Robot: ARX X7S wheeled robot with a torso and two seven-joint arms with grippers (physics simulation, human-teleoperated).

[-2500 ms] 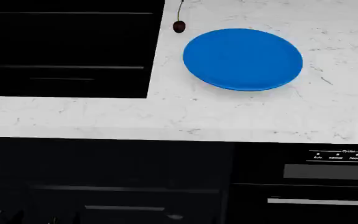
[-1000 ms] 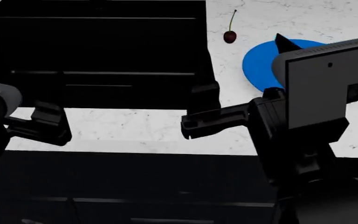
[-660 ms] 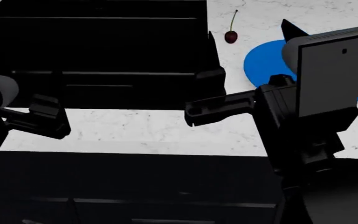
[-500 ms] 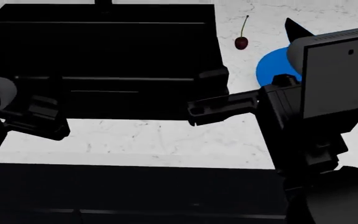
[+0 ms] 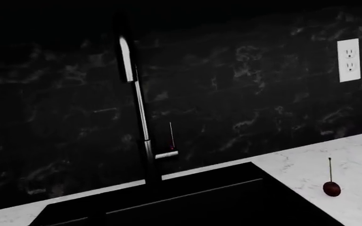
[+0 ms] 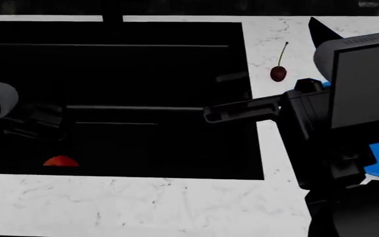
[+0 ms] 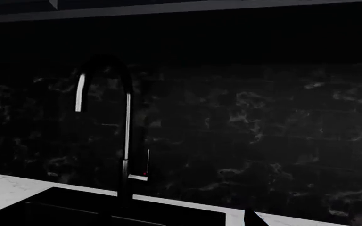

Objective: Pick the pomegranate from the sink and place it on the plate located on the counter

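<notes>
Head view: pomegranate (image 6: 60,161) low in sink (image 6: 176,34), untouched; end effector states cannot be told; approach step, next reach down to fruit.

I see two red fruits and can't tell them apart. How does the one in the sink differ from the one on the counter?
The pomegranate is orange-red and stemless; the cherry is dark red with a long thin stem. The pomegranate lies low in the black sink, half hidden; the cherry sits in full view on the white counter. Both are round.
</notes>
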